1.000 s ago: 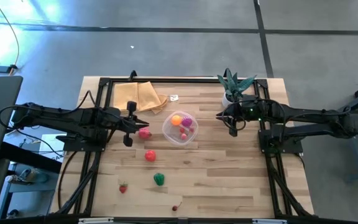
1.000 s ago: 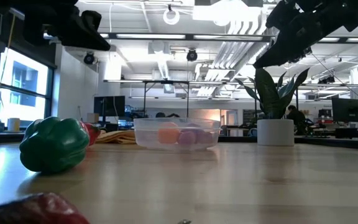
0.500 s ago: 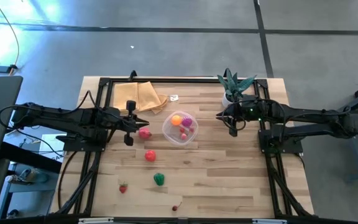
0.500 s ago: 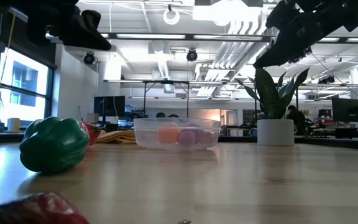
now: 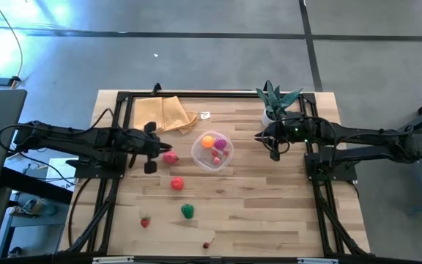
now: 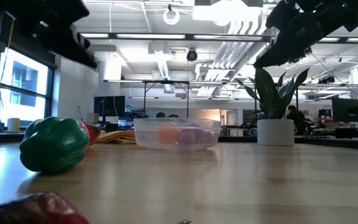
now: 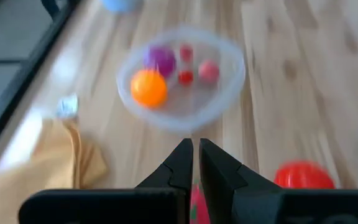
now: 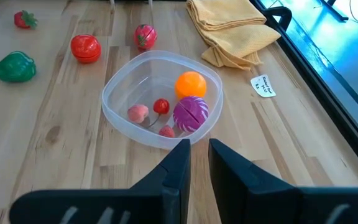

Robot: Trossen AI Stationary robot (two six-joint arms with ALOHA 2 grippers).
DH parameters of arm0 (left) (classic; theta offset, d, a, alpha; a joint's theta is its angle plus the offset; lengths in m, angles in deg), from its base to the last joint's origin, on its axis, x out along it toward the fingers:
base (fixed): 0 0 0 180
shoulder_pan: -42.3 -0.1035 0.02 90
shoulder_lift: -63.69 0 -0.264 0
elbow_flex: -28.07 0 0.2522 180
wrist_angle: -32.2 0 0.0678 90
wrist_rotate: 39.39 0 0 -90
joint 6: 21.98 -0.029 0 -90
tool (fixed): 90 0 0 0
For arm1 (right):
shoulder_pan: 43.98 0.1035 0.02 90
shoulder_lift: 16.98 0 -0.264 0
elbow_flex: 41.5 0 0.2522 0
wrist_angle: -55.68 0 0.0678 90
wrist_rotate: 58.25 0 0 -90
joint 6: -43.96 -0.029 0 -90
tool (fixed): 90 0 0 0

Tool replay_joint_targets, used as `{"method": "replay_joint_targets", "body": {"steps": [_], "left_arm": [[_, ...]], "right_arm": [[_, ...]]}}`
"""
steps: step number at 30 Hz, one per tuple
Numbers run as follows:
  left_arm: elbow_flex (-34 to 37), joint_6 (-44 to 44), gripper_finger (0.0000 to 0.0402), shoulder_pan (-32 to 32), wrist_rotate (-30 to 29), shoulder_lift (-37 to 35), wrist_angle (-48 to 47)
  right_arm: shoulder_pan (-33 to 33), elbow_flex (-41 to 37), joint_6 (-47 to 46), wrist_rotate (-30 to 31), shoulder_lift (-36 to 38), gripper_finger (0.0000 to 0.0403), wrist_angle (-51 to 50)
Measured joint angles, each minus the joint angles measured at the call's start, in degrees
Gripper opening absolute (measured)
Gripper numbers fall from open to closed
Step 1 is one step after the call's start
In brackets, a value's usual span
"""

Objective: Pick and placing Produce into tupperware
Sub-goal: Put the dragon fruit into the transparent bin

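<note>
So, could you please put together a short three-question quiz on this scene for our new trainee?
1. True or false: the tupperware already holds an orange ball.
2. Which lies nearest the left pincer? A) green pepper B) dragon fruit C) cherries
3. Fill in: the yellow cloth lies toward the table's ____ edge in the high view.

Key: 1 true; 2 B; 3 far (top).
</note>
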Motion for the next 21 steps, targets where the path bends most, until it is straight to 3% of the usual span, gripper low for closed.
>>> {"method": "replay_joint_targets", "body": {"steps": [10, 21], "left_arm": [[-2.6, -0.5, 0.003, 0.0, 1.0, 0.0, -9.1], [-5.4, 2.2, 0.0186, 0.0, 2.2, 0.1, -14.2]], "right_arm": [[0.0, 0.0, 0.0, 0.0, 0.0, 0.0046, 0.0], [0.0, 0.0, 0.0, 0.0, 0.0, 0.0046, 0.0]]}}
